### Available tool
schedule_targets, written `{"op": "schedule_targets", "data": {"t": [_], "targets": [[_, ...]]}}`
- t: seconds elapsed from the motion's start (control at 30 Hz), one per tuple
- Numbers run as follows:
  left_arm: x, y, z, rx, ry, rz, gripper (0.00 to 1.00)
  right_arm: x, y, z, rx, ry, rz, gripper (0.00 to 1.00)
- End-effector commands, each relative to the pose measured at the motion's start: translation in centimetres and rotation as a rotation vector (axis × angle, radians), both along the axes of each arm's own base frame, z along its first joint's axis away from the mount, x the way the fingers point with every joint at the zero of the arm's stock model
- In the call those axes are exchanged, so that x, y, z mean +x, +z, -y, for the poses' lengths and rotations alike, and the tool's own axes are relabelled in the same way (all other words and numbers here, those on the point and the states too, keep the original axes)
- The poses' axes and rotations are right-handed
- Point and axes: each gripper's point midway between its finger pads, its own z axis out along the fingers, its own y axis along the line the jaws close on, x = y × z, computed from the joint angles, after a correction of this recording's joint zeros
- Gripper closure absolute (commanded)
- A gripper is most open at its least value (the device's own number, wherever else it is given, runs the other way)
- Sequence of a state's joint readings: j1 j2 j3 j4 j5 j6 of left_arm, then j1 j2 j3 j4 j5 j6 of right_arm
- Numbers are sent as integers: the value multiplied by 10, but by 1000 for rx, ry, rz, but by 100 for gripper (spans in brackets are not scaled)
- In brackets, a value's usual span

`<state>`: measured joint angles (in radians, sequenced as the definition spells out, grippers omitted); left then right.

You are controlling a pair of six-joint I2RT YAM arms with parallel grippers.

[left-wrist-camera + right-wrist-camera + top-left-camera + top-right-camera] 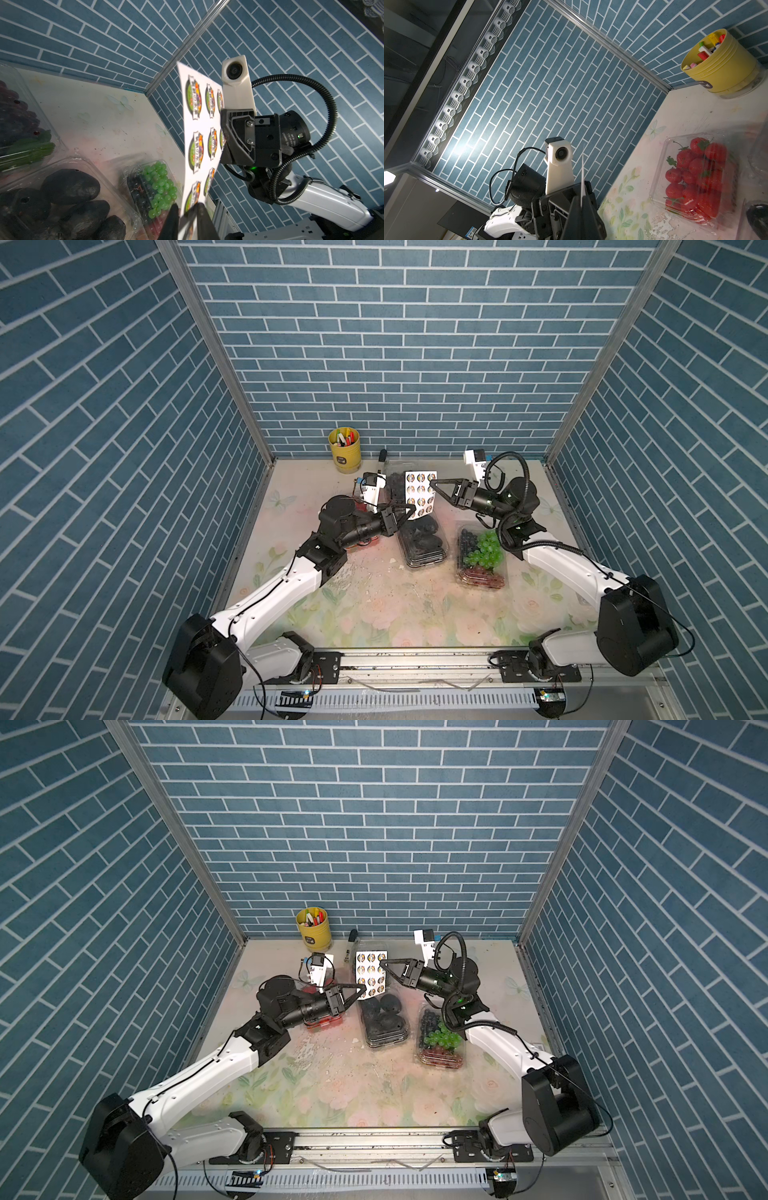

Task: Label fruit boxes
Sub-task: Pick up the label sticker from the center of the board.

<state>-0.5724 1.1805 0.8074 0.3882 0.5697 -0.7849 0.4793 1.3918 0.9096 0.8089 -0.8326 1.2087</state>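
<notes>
Stained floral tabletop, blue brick-pattern walls. Mid-tabletop: strawberry box, dark grape box, black fruit box, mixed grape box. Left claw and right claw both pinch the raised sticker sheet. Sticker print unreadable.

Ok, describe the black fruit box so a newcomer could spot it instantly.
On the floral table, look mid-table under the raised sticker sheet. The clear box there holds big black fruit, unlike the green-grape box on one side and the strawberry box on the other.
</notes>
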Motion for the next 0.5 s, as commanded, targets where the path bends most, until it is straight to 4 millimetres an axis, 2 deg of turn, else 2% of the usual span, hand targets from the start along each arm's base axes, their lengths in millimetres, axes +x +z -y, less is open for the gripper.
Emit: {"op": "schedule_targets", "data": {"t": [0.0, 0.1, 0.17, 0.23, 0.3, 0.47], "targets": [[-2, 3, 2, -20, -26, 27, 92, -1, 14, 0, 34, 22, 20, 100], [-3, 5, 3, -33, -35, 33, 100, 1, 11, 0, 31, 18, 13, 100], [-3, 6, 2, -36, -33, 36, 100, 3, 8, 0, 26, 11, 5, 100], [-2, 6, 0, -36, -20, 41, 100, 6, 4, 1, 5, -8, -1, 79], [-2, 6, -3, -35, 2, 50, 100, 8, -5, 3, -46, -42, -13, 69], [1, 6, -12, -20, 60, 70, 100, 9, -30, 27, -269, -242, 17, 64]]}}
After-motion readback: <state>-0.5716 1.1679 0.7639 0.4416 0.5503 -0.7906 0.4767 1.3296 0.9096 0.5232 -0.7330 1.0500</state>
